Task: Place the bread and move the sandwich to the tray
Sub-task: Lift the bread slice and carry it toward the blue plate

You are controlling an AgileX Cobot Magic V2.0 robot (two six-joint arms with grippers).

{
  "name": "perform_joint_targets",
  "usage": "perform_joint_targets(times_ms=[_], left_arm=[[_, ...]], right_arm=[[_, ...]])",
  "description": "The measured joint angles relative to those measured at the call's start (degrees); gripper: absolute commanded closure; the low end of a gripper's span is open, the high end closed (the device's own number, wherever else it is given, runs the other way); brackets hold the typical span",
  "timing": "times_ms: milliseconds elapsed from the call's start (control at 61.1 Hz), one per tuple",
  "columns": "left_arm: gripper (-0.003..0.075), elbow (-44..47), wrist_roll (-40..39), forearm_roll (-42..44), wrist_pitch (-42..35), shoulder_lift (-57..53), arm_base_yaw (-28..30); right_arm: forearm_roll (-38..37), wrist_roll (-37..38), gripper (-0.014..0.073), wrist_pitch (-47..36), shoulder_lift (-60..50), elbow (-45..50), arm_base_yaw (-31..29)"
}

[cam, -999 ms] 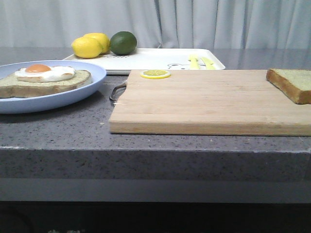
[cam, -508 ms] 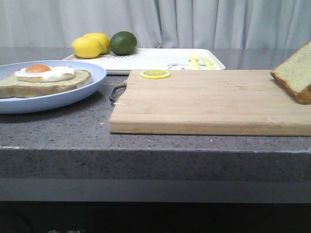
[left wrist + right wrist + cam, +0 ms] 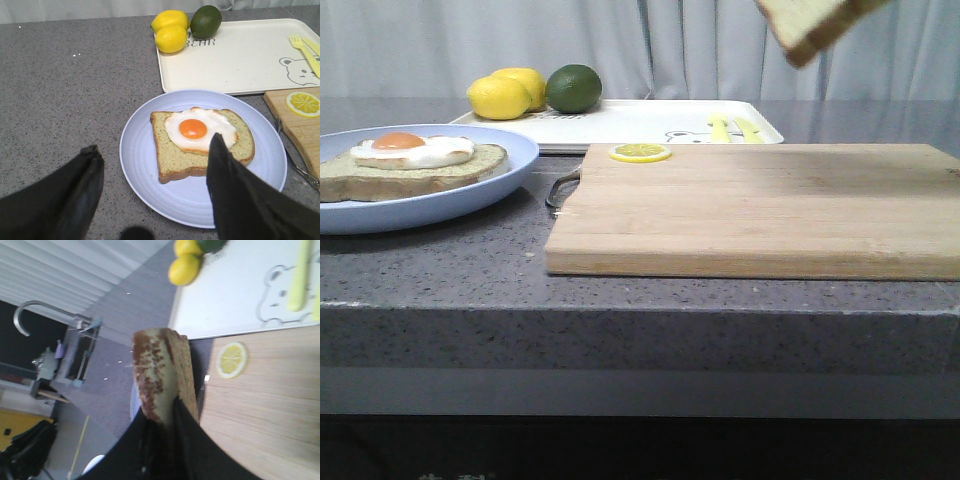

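Grey speckled tabletop (image 3: 450, 270), pale curtain behind. We record the right claw (image 3: 167, 412) clamped on the bread (image 3: 162, 372), gripping its lower edge, slice standing on edge. Front view shows only a corner of the bread at the top, high above the cutting board (image 3: 760, 205); one second ago it lay flat at the board's right end, half a second ago it was tilting up.

Left claw (image 3: 152, 192) hangs spread and empty over the blue plate (image 3: 140, 175), where the sandwich (image 3: 200, 142), so far one slice with the egg, lies.

Key relation: the sandwich sits well to the left of the held bread, across the board. We judge the slice must travel left and turn flat. Tray (image 3: 640, 122) waits behind, carrying lemons (image 3: 505, 93) and an avocado (image 3: 573, 88).
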Motion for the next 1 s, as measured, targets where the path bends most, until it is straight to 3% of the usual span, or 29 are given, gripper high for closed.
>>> perform_joint_targets(times_ms=[164,344,573,786,999], left_arm=[[0.0281,0.0,0.0,0.0,-0.13,0.0,0.0],[0.0281,0.0,0.0,0.0,-0.56,0.0,0.0],[0.0281,0.0,0.0,0.0,-0.82,0.0,0.0],[0.0281,0.0,0.0,-0.63,-0.82,0.0,0.0],[0.0281,0.0,0.0,-0.85,-0.82,0.0,0.0]], right_arm=[[3.25,0.0,0.061,-2.04,0.0,0.0,11.21],[7.84,0.0,0.061,-15.68,0.12,0.0,26.27],[21.13,-4.94,0.061,-31.97,4.86,0.0,41.77],[23.93,-10.92,0.061,-36.4,13.6,-4.6,49.13],[24.87,-5.35,0.061,-38.96,22.32,-14.12,52.02]])
